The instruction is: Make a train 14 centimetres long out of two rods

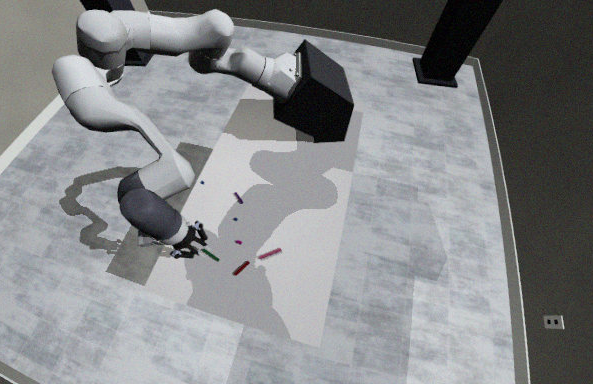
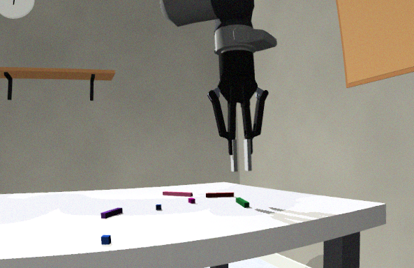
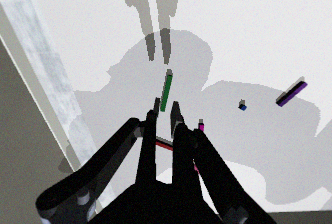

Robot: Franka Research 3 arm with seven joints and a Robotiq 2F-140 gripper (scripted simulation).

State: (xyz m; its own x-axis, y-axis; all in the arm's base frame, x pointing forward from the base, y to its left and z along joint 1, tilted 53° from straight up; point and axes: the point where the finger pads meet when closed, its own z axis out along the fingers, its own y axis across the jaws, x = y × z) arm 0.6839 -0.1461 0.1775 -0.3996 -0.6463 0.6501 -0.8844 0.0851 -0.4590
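your gripper (image 2: 241, 164) hangs well above the table (image 2: 306, 223), pointing straight down, with its two fingers drawn in to a narrow gap and nothing between them. in the side view the pale fingertips (image 2: 234, 163) stand parallel and close together, clear of every rod.

look below it and you find the green rod (image 2: 242, 202) lying flat near the table's right end, close to the edge. in the wrist view the green rod (image 3: 166, 92) runs away from the camera, just beyond the fingertips and roughly in line with the gap between them. from the top view the gripper (image 1: 189, 243) sits just to the left of the green rod (image 1: 209, 255).

the purple rod (image 2: 111, 212) lies well apart from the green one, towards the left of the table in the side view; in the top view it (image 1: 238, 198) is further up the white sheet.

the other pieces are spread between them. a red rod (image 2: 219, 195) lies near the green one but apart from it, a pink rod (image 2: 177, 193) sits beside that, and a small magenta piece (image 2: 191, 200) rests just in front of the pink one. two small blue cubes lie separately, one (image 2: 158, 206) mid-table and one (image 2: 105, 239) near the front edge.

no two rods touch end to end.
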